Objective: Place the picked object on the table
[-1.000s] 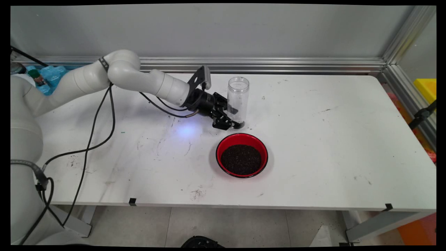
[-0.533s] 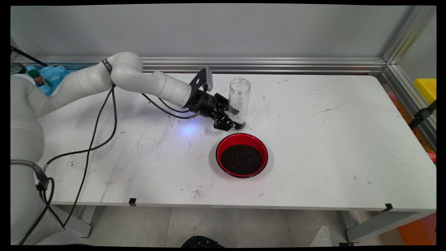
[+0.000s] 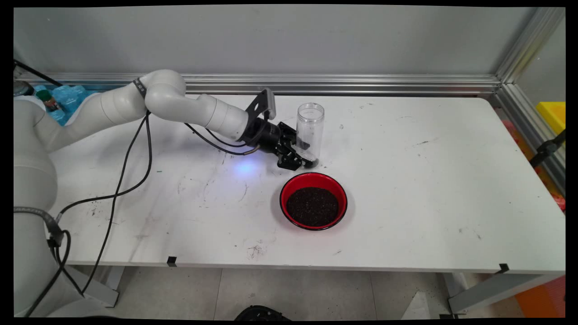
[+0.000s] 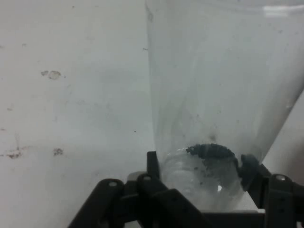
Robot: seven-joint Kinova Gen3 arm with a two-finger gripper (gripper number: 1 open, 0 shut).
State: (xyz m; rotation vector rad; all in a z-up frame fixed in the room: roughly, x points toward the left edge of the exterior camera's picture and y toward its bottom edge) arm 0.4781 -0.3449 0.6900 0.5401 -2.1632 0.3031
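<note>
Gripper (image 3: 303, 154) clamped low on the clear jar (image 3: 309, 131), which stands upright on the table (image 3: 429, 189) just behind the red bowl (image 3: 313, 201) of dark grains, few grains left in the jar's bottom.

You see a clear plastic jar (image 3: 309, 131) standing upright and open-topped on the white table (image 3: 429, 180), toward its far middle, nearly empty except for a small clump of dark grains at its bottom (image 4: 211, 151). The black gripper (image 3: 301, 155) has its two fingers on either side of the jar's lower part, one finger (image 4: 251, 172) pressed against its wall. Just in front of the jar, close but apart from it, you find a red bowl (image 3: 313, 201) with a black inside rim, holding a bed of dark grains.
</note>
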